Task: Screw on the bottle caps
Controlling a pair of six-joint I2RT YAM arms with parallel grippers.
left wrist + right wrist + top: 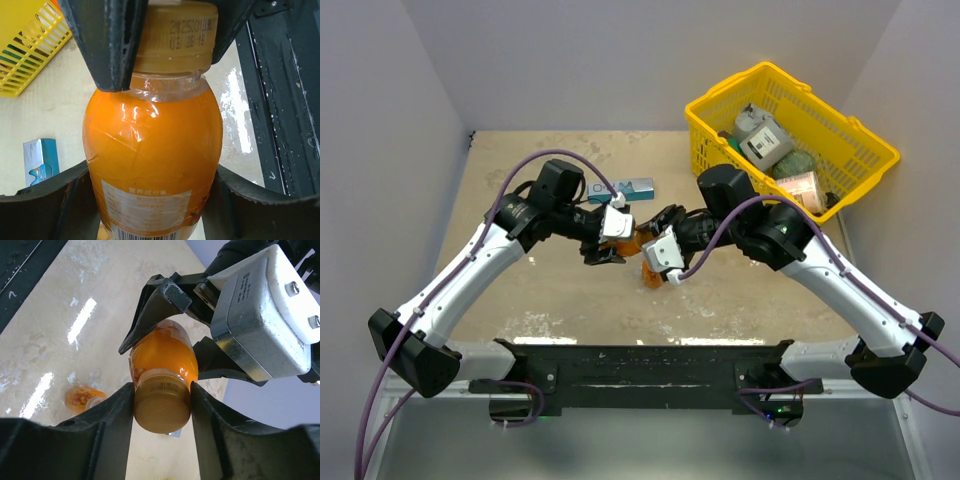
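An orange bottle [152, 150] with a printed label fills the middle, its body pressed between the fingers of the left gripper [152, 172]. At the bottle's top, the right gripper [169, 62] clasps the brownish cap [175, 37]. Left of the bottle lies a blue-and-white box [41, 161]; up-left, a yellow basket [27, 47]; right, a black rail [285, 100]

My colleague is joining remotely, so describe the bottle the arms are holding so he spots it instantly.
Left of the yellow basket, at the middle of the table, is an orange bottle. The left gripper clamps its body and the right gripper pinches its brownish cap. The other orange bottle rests alone on the table, ungripped.
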